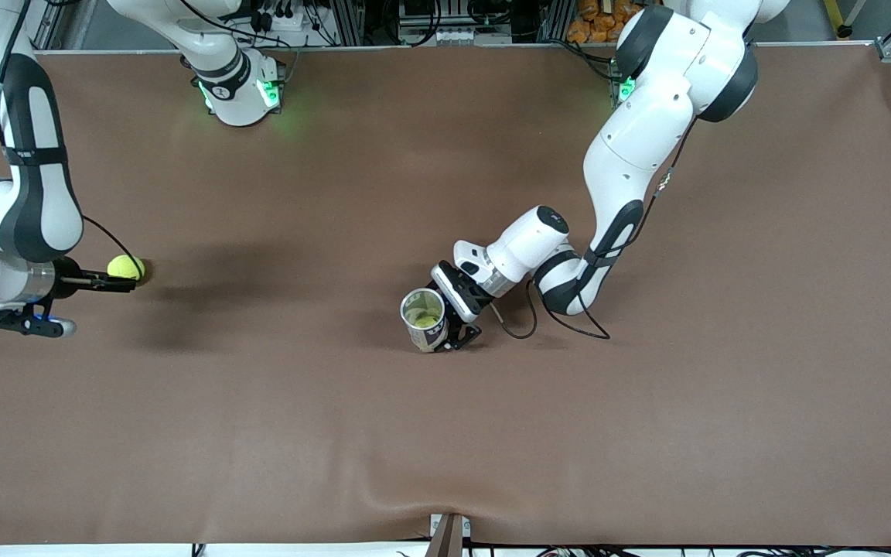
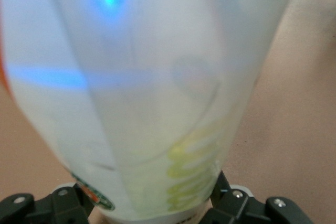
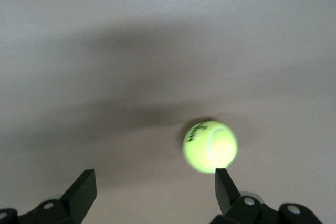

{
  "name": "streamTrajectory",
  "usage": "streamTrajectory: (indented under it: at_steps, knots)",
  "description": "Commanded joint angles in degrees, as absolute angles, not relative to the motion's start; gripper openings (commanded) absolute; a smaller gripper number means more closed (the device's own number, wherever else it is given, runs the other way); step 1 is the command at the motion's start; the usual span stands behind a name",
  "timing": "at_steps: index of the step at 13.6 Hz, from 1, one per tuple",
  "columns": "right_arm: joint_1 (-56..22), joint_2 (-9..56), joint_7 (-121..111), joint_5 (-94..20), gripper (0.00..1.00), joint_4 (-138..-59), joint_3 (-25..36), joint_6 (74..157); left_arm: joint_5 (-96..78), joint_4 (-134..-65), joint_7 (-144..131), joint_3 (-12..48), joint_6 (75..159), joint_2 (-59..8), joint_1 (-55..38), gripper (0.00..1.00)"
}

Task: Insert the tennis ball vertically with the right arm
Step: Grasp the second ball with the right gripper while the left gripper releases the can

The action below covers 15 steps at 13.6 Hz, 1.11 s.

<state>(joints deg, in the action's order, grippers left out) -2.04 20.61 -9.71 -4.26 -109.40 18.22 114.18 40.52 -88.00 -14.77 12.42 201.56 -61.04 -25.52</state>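
fuzzy yellow-green tennis ball (image 1: pixel 127 268) with black lettering, resting on the brown table (image 1: pixel 445 433) toward the right arm's end, my right gripper (image 1: pixel 122 283) spread wide and empty, one fingertip just beside the ball, my left gripper (image 1: pixel 449 321) clasping the upright clear plastic canister (image 1: pixel 423 318)

Yellow-green tennis ball (image 1: pixel 127 268) with dark logo, mid-left of frame. Clear can (image 1: pixel 424 318) with grey-dark label and yellow-green stripes, centre. Brown tabletop (image 1: pixel 445 433). White-and-black arms, green base lights at top.

R hand (image 3: pixel 152 192) open, well above table; L hand (image 1: pixel 457 329) prob. clamped.
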Motion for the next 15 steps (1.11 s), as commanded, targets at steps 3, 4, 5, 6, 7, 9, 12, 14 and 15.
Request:
streamTrajectory:
  at_steps: [3,4,5,6,7,9,12,14,15]
  knots:
    - [-1.8,18.4,-15.0,-2.5,1.00,-119.3,20.5,125.1,42.1,-88.4,-15.1,12.5,202.5,-61.1,-25.1,0.88]
    - [-1.8,18.5,-15.0,-2.5,1.00,-120.6,20.7,127.2,42.1,-88.3,-15.1,12.5,202.5,-61.1,-25.1,0.88]
    - [-1.8,18.9,-15.0,-2.5,1.00,-121.6,20.7,128.6,42.1,-88.3,-15.1,12.5,202.5,-61.2,-25.1,0.88]
    - [-1.8,18.9,-15.0,-2.5,1.00,-122.5,20.7,129.1,42.1,-88.4,-15.1,12.5,202.5,-61.2,-25.1,0.88]
    - [-2.0,19.1,-15.0,-2.4,1.00,-122.9,20.7,129.4,42.1,-88.3,-15.2,12.5,202.6,-61.3,-25.1,0.88]
    - [-1.8,20.3,-15.1,-1.0,1.00,-123.1,20.7,131.5,42.0,-88.4,-15.3,12.5,202.7,-61.3,-25.2,0.88]
    - [-1.7,21.1,-15.0,-0.9,1.00,-125.9,20.7,135.9,42.1,-88.5,-15.0,12.5,202.7,-61.2,-25.2,1.00]
    - [-1.7,22.0,-15.0,-0.9,1.00,-126.1,20.7,136.9,42.2,-88.7,-15.1,12.5,202.7,-61.2,-25.2,1.00]
    - [-1.7,22.3,-15.0,-0.9,1.00,-126.2,20.7,137.5,42.2,-88.9,-15.1,12.5,202.7,-61.0,-25.2,1.00]
